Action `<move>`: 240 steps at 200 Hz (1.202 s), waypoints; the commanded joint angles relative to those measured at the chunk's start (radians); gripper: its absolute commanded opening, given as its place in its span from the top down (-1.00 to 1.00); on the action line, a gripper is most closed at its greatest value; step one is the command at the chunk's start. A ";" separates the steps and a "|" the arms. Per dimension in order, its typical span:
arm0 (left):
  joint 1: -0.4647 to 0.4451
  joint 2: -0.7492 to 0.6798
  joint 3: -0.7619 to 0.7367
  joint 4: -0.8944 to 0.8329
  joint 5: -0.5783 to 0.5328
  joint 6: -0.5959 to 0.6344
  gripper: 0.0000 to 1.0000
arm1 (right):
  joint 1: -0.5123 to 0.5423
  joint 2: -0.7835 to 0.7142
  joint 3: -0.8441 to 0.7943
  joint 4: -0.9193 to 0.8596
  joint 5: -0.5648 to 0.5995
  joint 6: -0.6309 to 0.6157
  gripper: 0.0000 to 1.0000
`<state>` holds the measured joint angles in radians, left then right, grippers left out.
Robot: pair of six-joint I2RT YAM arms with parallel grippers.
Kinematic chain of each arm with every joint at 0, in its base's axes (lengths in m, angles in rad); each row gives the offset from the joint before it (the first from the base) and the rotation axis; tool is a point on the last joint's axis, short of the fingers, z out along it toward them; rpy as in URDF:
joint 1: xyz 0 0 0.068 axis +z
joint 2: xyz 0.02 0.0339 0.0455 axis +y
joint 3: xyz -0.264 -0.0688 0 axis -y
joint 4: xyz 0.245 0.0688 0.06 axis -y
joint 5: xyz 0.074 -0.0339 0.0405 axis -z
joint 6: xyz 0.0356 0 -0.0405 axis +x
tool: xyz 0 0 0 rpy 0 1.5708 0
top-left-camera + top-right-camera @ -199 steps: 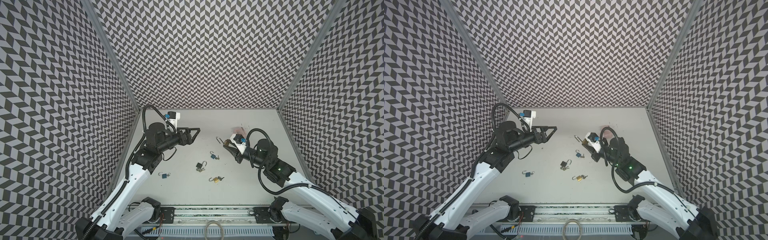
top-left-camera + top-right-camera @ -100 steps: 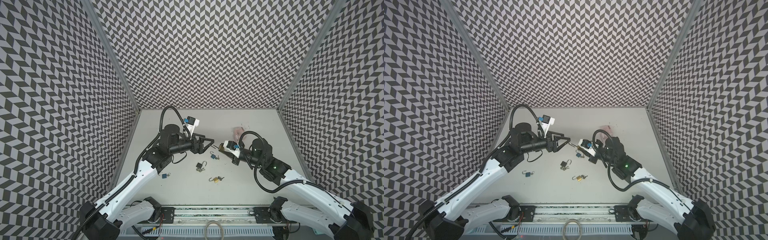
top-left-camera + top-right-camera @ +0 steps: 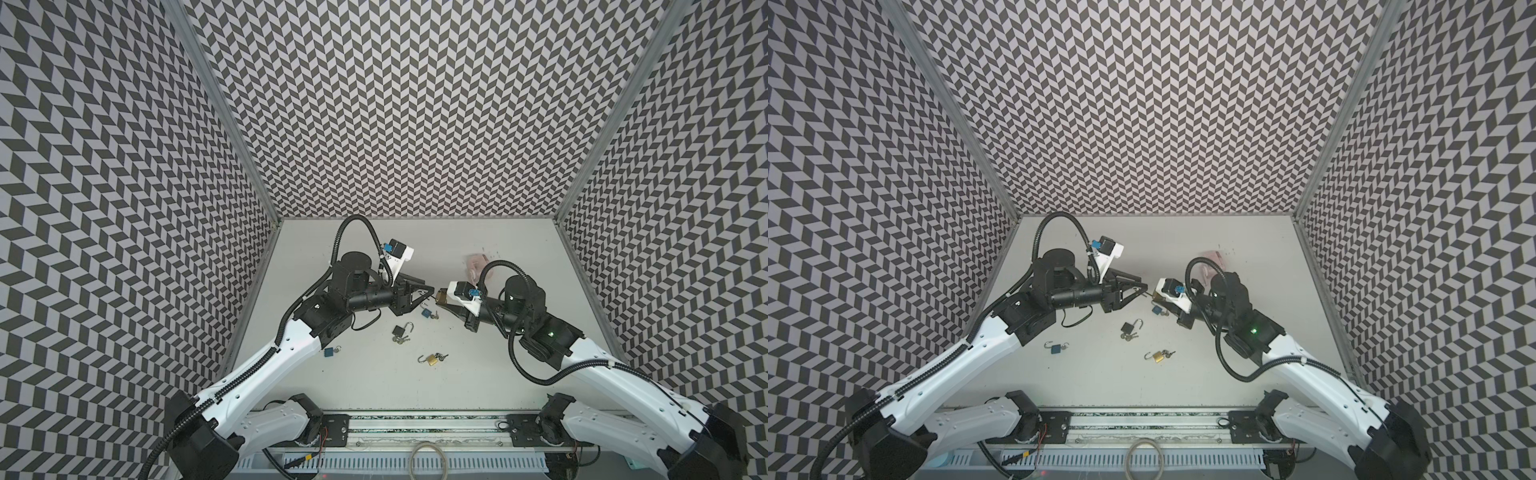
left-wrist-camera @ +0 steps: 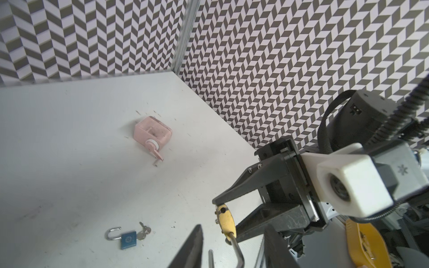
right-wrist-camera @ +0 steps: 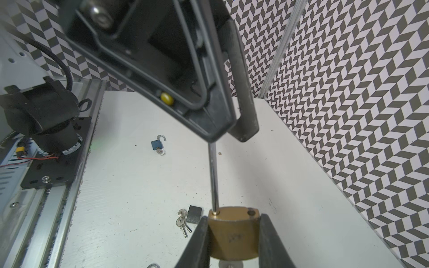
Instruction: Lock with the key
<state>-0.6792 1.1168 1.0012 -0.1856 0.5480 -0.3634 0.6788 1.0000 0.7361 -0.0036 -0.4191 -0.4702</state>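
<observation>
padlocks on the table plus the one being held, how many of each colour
blue padlock: 2
black padlock: 1
brass padlock: 2, one of them in the right gripper
total: 5

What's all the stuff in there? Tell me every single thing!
Big padlock: one, brass, held up by the right gripper.
Small brass padlock: one, gold, open, front of the table.
Dark padlock: one, blackish, open, mid-table, silver keys beside it.
Blue padlocks: two, blue, open; one mid-table, one further left.
Pink box: one, pink, back right of the table.
Table: one, white.
Walls: three, black-and-white zigzag, around the table.
Left gripper: one, black, open around the big padlock's shackle.
Right gripper: one, black, shut on the big padlock.
</observation>
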 commanded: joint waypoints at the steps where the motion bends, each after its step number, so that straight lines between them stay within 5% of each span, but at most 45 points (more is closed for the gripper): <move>1: -0.011 0.000 0.031 0.006 0.013 0.024 0.27 | 0.005 -0.022 0.039 0.034 -0.012 0.019 1.00; 132: -0.025 -0.005 0.033 0.008 -0.036 0.021 1.00 | 0.005 -0.070 0.016 0.072 -0.007 0.093 1.00; 156: -0.024 -0.023 0.032 0.036 -0.039 -0.006 1.00 | 0.005 -0.089 0.012 0.098 -0.017 0.142 1.00; 184: -0.009 -0.082 -0.009 0.176 -0.038 -0.115 1.00 | 0.005 -0.146 -0.018 0.181 -0.033 0.193 -0.24; 240: 0.079 -0.130 -0.104 0.543 0.092 -0.362 1.00 | 0.005 -0.220 -0.108 0.498 -0.050 0.299 -0.21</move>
<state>-0.6262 1.0035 0.9226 0.1184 0.5735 -0.5861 0.6788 0.7856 0.6559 0.2775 -0.4248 -0.2359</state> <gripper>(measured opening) 0.048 0.614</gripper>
